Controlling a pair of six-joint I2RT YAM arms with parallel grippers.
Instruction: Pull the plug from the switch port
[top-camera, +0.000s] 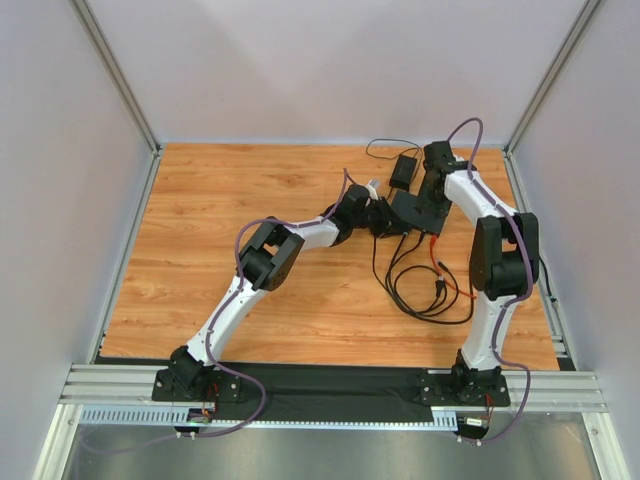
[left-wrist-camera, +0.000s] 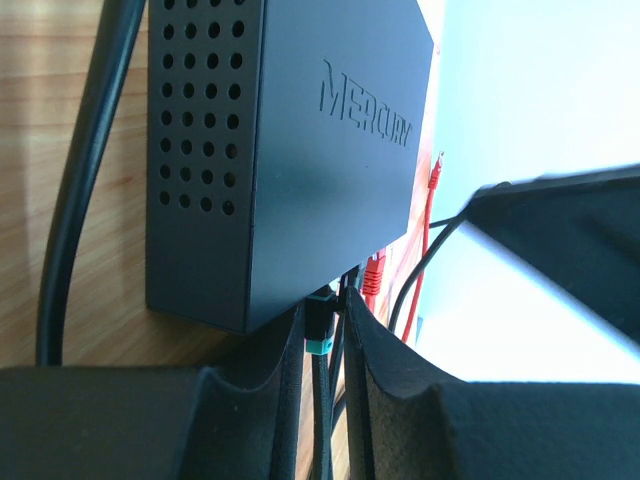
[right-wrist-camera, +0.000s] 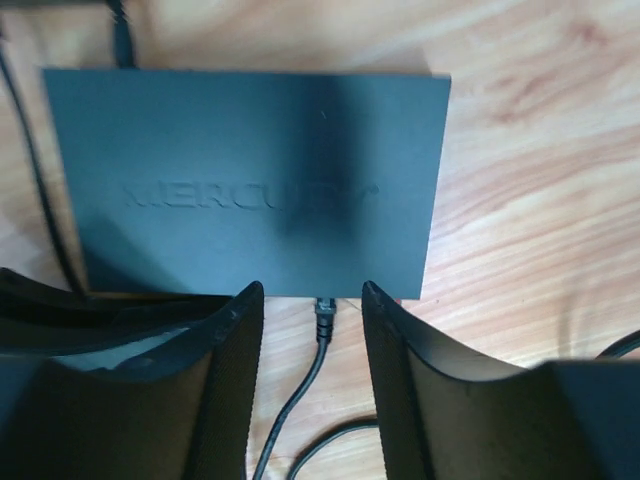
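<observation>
Top: the switch (top-camera: 412, 208) lies right of centre on the table (top-camera: 250, 300), its sockets hidden.
Left wrist: the left gripper (left-wrist-camera: 323, 345) pinches a teal-tabbed plug (left-wrist-camera: 317, 322) at the switch's edge; the port is unseen.
Right wrist: the right gripper (right-wrist-camera: 311, 292) gapes around an untouched cable (right-wrist-camera: 322, 322).

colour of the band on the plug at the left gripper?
Teal band on the black plug; clearest in the left wrist view.

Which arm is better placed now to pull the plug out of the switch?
Left, likely: the left gripper is closed on the plug at the switch; the right gripper stands open, gripping nothing.
</observation>
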